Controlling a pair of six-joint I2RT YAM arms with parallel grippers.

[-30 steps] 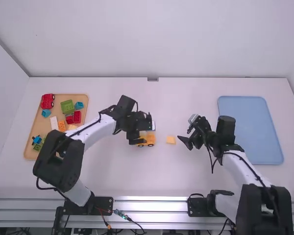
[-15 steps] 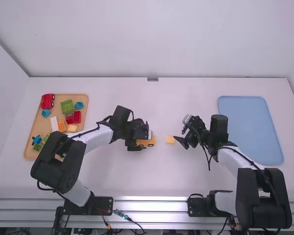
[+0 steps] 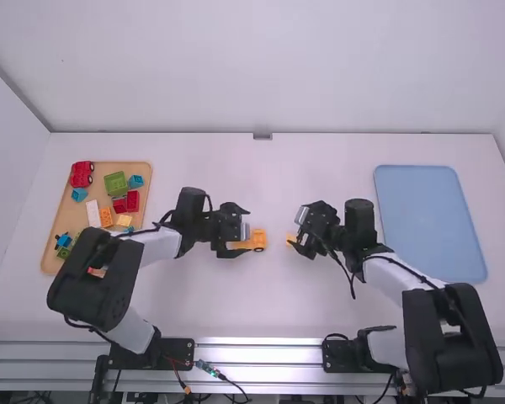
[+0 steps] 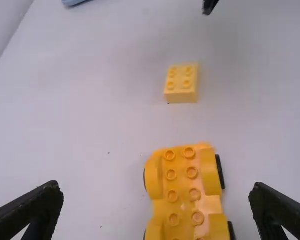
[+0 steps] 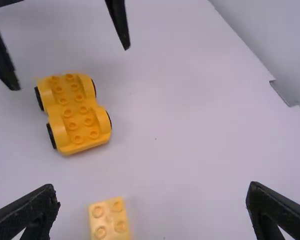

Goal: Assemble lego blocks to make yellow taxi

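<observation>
The yellow wheeled car base [image 3: 259,239] stands on the table, studs up. My left gripper [image 3: 245,234] is open at its left end; in the left wrist view the car base [image 4: 184,192] lies between the spread fingers of the left gripper [image 4: 156,191]. A small light-yellow 2x2 brick [image 3: 290,239] sits apart, to the right of it, partly hidden by my right gripper [image 3: 297,236]. The right wrist view has this brick [image 5: 109,220] low between the wide-open fingers of the right gripper [image 5: 152,191], with the car base [image 5: 75,112] farther off.
A wooden tray [image 3: 57,220] with several coloured bricks and a red vehicle stands at the left, near the left arm. The blue tray [image 3: 429,223] lies at the right, beyond the right arm.
My left gripper is still at the left end of the car base. The right gripper has moved left to the light-yellow brick. Neither the brick nor the car base has clearly moved.
</observation>
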